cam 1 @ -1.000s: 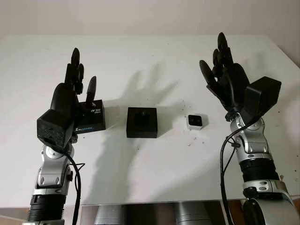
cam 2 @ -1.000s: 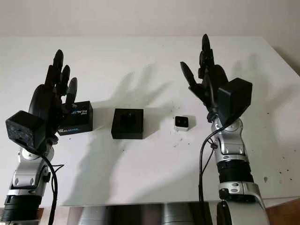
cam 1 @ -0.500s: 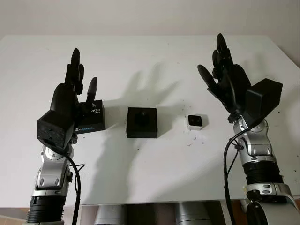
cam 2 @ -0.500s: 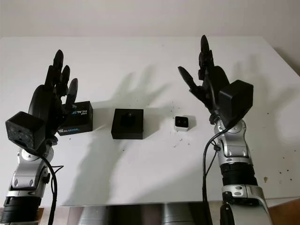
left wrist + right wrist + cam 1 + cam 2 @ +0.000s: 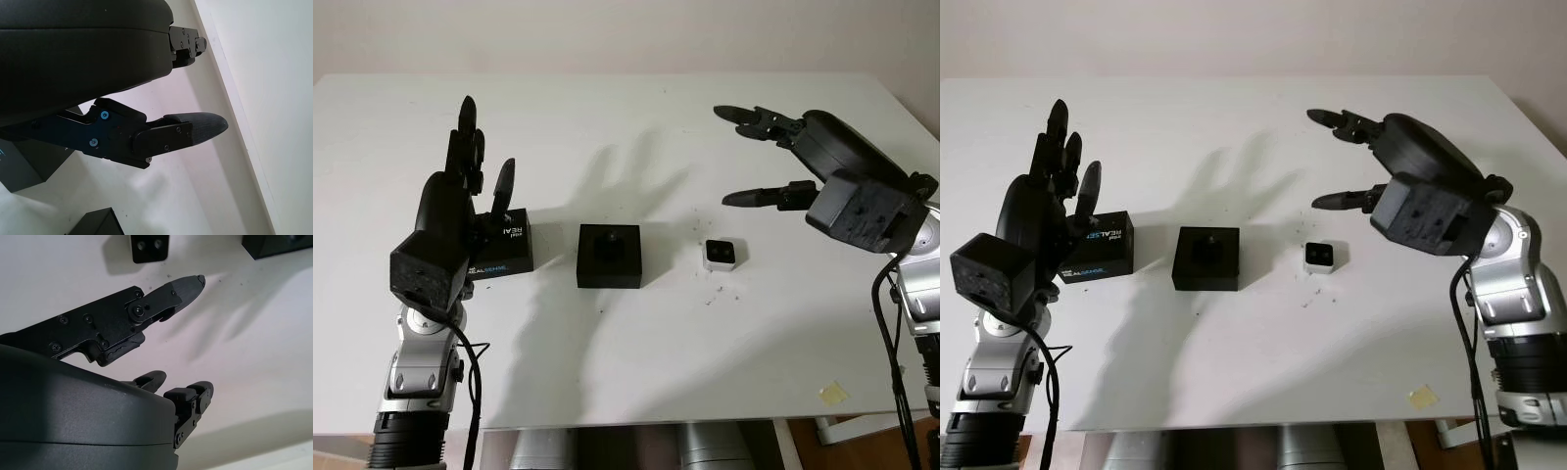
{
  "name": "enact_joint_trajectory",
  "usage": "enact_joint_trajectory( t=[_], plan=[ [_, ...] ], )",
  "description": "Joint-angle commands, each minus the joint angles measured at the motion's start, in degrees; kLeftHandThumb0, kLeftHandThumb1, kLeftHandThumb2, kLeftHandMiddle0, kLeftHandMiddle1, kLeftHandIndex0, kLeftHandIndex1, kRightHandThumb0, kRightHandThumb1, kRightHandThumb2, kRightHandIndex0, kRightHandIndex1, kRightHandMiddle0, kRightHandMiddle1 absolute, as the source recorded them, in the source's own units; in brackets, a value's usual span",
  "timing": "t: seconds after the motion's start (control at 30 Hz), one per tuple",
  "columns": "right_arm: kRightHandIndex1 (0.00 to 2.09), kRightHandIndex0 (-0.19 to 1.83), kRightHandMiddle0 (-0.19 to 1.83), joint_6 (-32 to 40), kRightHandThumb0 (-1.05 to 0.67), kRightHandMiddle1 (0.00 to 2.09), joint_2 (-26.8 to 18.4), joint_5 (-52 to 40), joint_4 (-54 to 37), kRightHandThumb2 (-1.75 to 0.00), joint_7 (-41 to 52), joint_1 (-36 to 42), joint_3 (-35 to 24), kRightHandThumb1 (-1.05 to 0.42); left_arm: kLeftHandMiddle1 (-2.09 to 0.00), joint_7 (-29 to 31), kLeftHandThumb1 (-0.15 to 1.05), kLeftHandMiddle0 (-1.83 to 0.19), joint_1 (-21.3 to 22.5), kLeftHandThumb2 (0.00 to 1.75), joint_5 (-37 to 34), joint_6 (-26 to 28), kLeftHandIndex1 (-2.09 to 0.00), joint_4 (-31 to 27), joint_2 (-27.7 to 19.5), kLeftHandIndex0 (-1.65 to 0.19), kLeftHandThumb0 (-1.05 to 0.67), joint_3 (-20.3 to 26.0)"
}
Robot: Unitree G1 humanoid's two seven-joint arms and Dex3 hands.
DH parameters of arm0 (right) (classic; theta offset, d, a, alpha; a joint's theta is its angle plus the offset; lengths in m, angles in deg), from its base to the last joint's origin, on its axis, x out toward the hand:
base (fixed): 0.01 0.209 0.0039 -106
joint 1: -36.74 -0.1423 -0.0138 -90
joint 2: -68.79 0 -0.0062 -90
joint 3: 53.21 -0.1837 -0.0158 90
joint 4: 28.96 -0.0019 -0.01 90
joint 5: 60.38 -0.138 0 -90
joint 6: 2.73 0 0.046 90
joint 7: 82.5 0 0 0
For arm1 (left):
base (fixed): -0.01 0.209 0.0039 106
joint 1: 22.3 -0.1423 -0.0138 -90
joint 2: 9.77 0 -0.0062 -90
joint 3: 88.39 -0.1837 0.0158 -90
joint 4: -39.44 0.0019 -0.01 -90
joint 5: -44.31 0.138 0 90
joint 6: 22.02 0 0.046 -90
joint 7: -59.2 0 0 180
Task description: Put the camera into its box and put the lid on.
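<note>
Right hand [image 5: 773, 157] open, above the camera [image 5: 721, 255] (not touching). Box [image 5: 610, 255] mid-surface [image 5: 636, 352], lid [image 5: 502, 247] beside it. Left hand [image 5: 460, 196] open, over the lid.

I see three items in a row on the table [image 5: 626, 352]: lid [image 5: 504, 245] at left, box [image 5: 610, 256] in the middle, camera [image 5: 721, 255] to its right. Left hand [image 5: 460, 191] is raised, open, just before the lid. Right hand [image 5: 773, 157] hovers open behind and right of the camera.
</note>
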Motion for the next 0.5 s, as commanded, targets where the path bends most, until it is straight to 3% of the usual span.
enact_joint_trajectory(
  t=[0.0,0.47],
  plan=[
    [0.14,0.48,0.43,0.4,-0.57,0.08,-1.9,1.5,-2.4,-0.05,0.4,1.6,0.2,-0.84,-0.06,-0.2,1.05,-0.04,-0.1,0.55,0.4,0.2,-0.06,-1.0,-0.3,0.05,-0.6,0.1],
    [0.11,0.49,0.44,-3.6,-0.61,0.06,-3.6,10.3,0.1,-0.06,-2.6,3.5,3.8,-0.87,-0.06,-0.6,1.05,-0.04,-0.2,0.55,1.6,1.0,-0.06,-1.6,-0.1,0.04,-0.58,-0.2]
  ],
)
